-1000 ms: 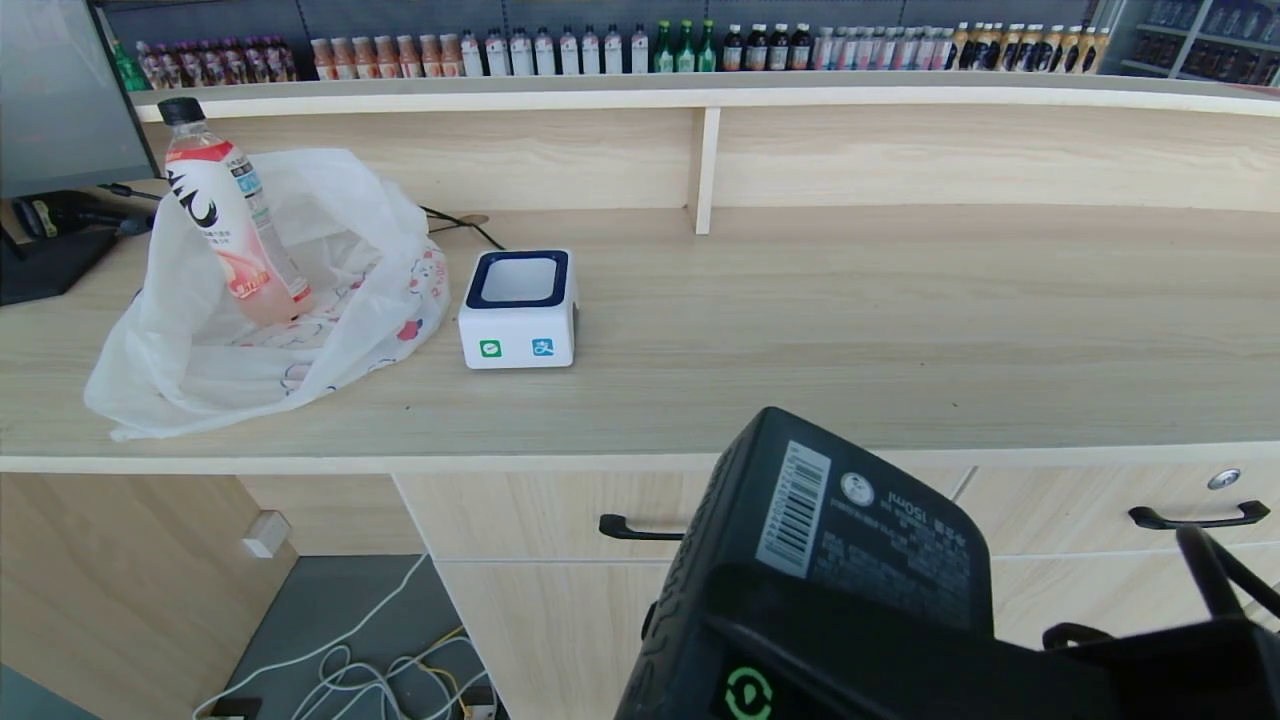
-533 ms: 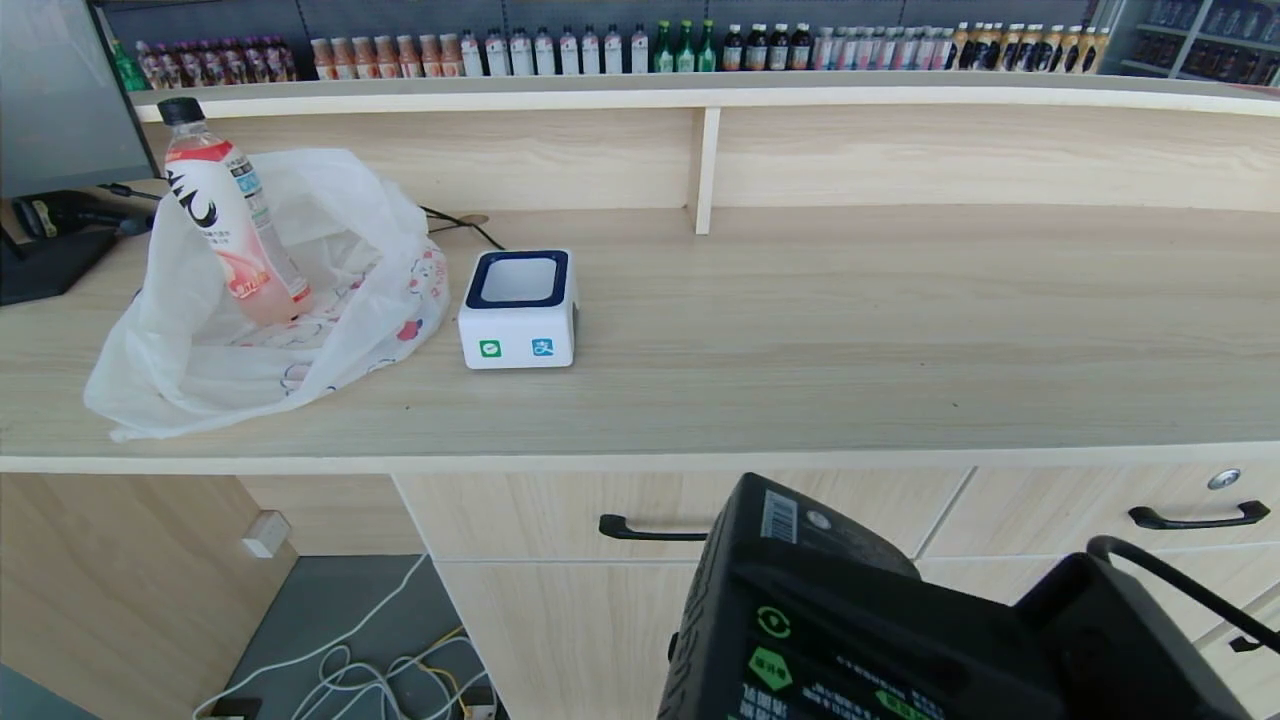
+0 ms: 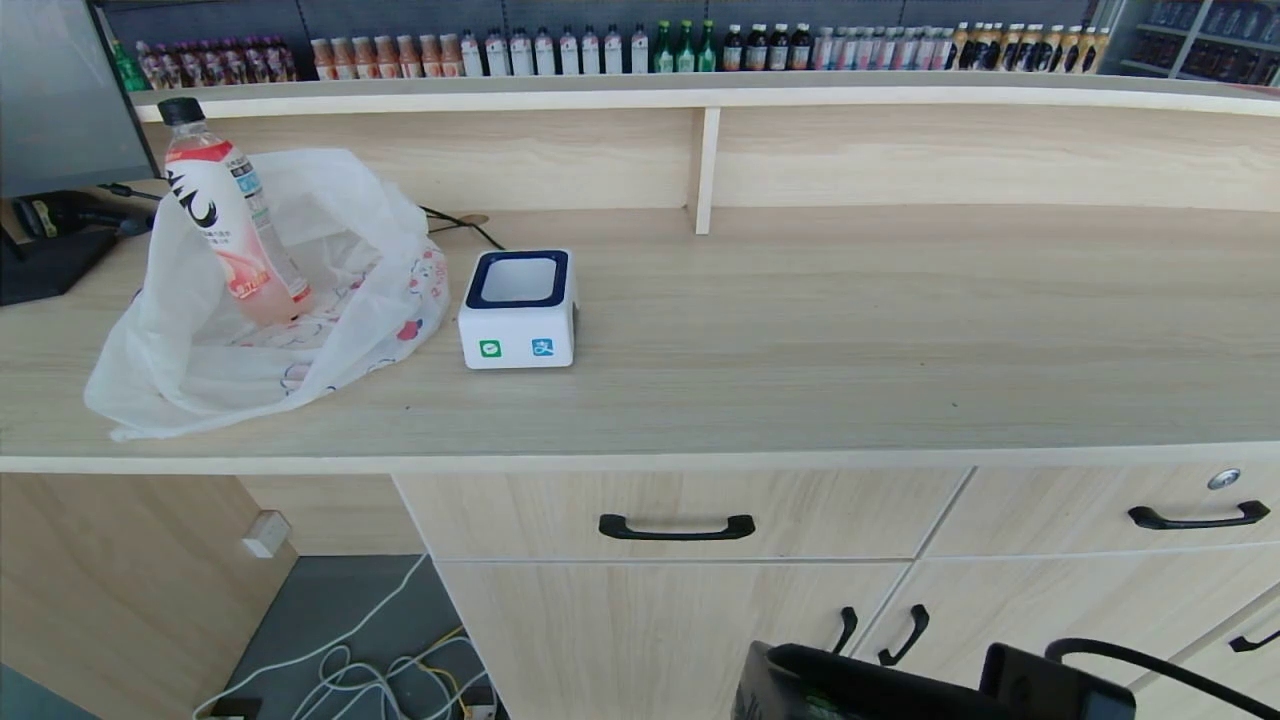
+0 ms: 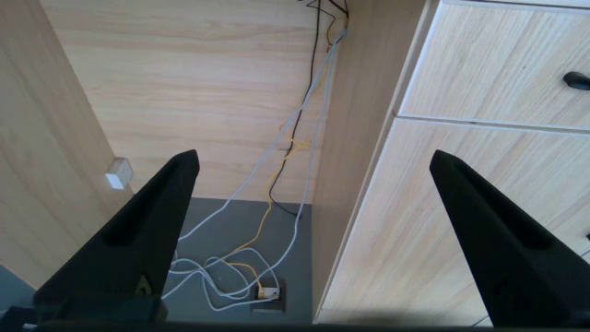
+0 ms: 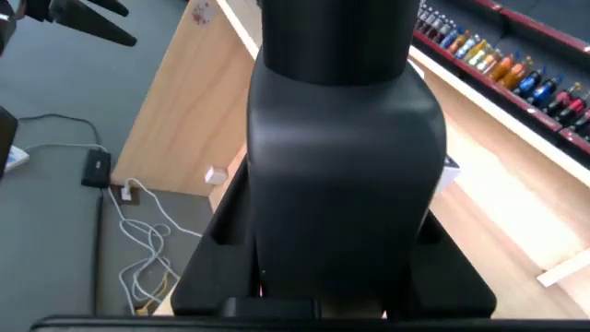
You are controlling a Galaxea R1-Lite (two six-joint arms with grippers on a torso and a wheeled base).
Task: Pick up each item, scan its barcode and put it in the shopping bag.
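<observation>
A white plastic shopping bag [image 3: 200, 370] lies open on the counter's left end, with a pink drink bottle [image 3: 235, 220] leaning inside it. To the right of the bag sits a white box scanner [image 3: 520, 310] with a dark blue rim. My right gripper [image 5: 336, 235] is shut on a black bottle [image 5: 341, 157], held low in front of the cabinet doors; its top edge [image 3: 830, 685] peeks in at the bottom of the head view. My left gripper [image 4: 313, 231] hangs open below the counter, over the floor cables, holding nothing.
The wooden counter [image 3: 850, 330] has a raised back ledge with a divider [image 3: 707, 170]. Drawers with black handles [image 3: 677, 527] run under it. Loose cables [image 3: 350, 680] lie on the floor at the left. A black device [image 3: 50, 240] sits at the far left.
My right gripper has sunk with the black bottle, from in front of the counter edge down to the head view's bottom edge. The barcode label has passed out of sight.
</observation>
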